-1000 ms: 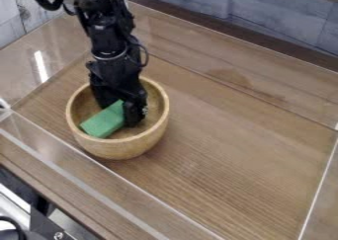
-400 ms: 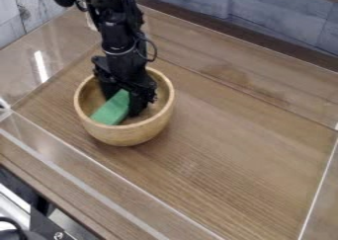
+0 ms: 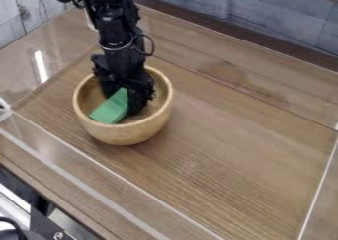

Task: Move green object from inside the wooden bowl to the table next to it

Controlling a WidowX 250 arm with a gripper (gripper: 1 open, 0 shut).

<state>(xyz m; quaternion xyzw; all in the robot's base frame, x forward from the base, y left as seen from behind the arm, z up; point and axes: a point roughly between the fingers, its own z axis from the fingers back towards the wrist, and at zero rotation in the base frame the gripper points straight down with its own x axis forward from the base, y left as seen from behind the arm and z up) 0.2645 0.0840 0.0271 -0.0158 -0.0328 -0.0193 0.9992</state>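
The wooden bowl [image 3: 126, 135] stands on the left part of the brown table [image 3: 238, 135]. Inside it the green object [image 3: 110, 110] lies tilted, its lower end toward the bowl's left wall. My black gripper [image 3: 128, 98] reaches straight down into the bowl from above. Its fingers [image 3: 138, 94] sit at the upper right end of the green bar, closed on it. The arm hides the far rim of the bowl and the bar's top end.
Low clear plastic walls run along the front [image 3: 93, 190], the right side [image 3: 321, 190] and the left back [image 3: 34, 46] of the table. Bare tabletop stretches to the right of the bowl.
The gripper has stayed down in the bowl and its fingers have stayed closed on the green bar. The bowl has slid slightly toward the back right.
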